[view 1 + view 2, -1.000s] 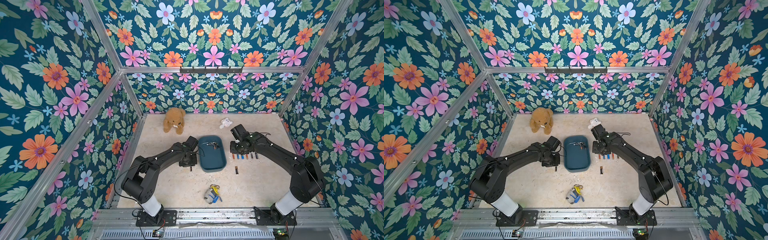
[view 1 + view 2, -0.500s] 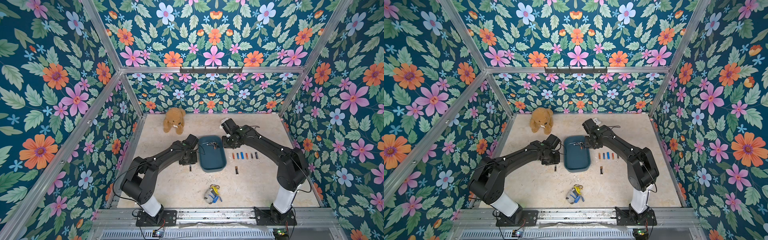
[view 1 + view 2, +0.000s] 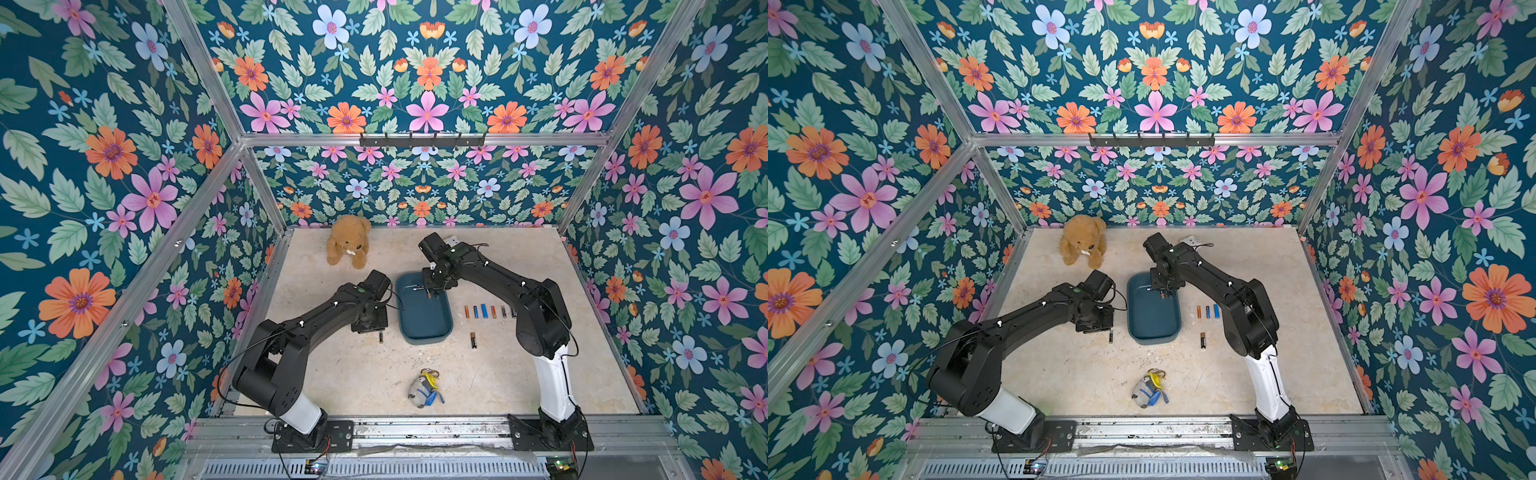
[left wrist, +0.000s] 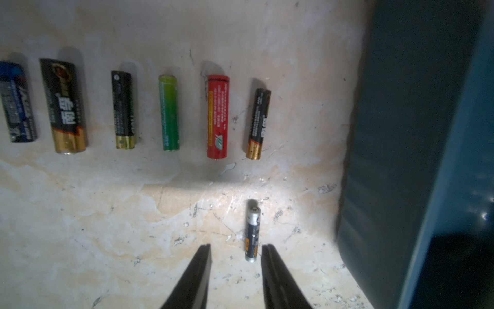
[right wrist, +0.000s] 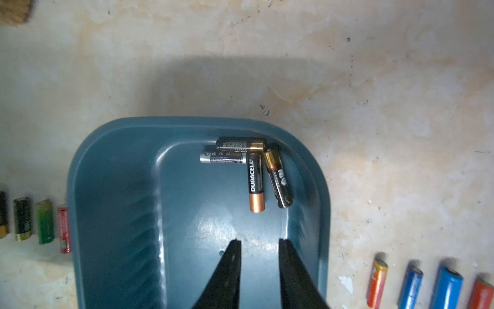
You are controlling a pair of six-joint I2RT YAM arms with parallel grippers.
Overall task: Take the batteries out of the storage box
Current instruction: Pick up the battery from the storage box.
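The left arm (image 3: 316,316) and right arm (image 3: 498,278) consist of matte black boxy links with rounded joint housings. Each lowest link is white and sits on a flat black base plate (image 3: 340,432). Thin black cables (image 3: 224,370) loop beside the links. The left hand (image 4: 236,247) and right hand (image 5: 259,242) each carry two tapered black fingers (image 4: 196,281).

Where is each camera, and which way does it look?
Top views: high in front, looking down on table, storage box, left arm, right arm.
Left wrist: on left arm, looking past open left pincer at batteries.
Right wrist: on right arm, over the box; open right pincer, four batteries inside.
Shared: every view shows the box.
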